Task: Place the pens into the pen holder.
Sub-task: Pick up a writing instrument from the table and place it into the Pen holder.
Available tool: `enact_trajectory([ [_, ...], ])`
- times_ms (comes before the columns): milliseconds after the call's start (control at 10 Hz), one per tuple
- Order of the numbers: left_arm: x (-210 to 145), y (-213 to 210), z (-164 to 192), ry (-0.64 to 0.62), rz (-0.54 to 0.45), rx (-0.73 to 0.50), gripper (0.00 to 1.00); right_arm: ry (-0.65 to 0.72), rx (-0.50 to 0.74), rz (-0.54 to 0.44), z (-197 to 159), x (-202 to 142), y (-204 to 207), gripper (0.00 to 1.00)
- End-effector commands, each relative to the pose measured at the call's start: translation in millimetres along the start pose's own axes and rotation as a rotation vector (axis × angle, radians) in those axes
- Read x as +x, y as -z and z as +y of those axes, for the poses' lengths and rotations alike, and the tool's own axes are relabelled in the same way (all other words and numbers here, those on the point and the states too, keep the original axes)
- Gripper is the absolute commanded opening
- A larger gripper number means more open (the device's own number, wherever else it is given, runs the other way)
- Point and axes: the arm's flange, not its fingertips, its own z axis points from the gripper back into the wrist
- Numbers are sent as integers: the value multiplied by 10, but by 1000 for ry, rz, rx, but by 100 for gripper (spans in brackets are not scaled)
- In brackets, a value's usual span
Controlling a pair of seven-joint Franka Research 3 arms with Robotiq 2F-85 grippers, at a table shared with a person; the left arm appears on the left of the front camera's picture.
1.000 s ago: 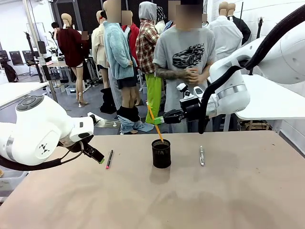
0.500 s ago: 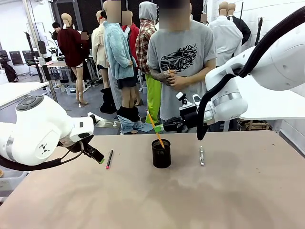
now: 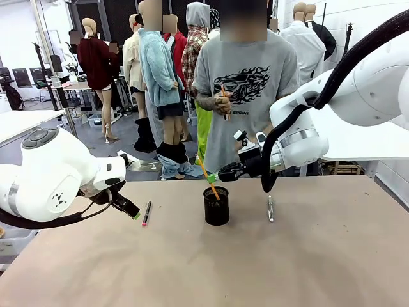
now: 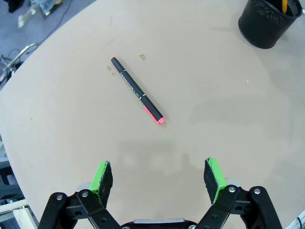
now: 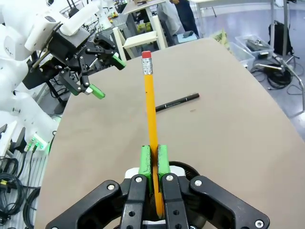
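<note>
- The pen holder [image 3: 216, 206] stands on the table [image 3: 319, 268].
- One pen [image 3: 147, 213] lies to its left, another pen [image 3: 270, 208] to its right.
- A third pen [image 3: 203, 166] leans inside it.

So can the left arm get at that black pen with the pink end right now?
Probably yes: the left gripper is open, and the black pen lies flat just ahead with nothing between.

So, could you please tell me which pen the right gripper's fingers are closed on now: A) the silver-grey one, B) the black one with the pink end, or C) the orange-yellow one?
C: the right gripper is shut on the orange-yellow pen, while the black pen and the silver-grey pen lie on the table.
</note>
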Motion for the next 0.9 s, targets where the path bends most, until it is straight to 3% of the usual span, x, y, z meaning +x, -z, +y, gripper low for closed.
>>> enact_trajectory([
  [0,-6,-5,16,-4,-1,0,100,32,0,6,-74,26,69,0],
  [300,-6,-5,16,-4,-1,0,100,36,-5,6,-82,6,55,40],
  [800,-6,-5,16,-4,-1,0,100,33,-48,-26,1,106,-145,40],
])
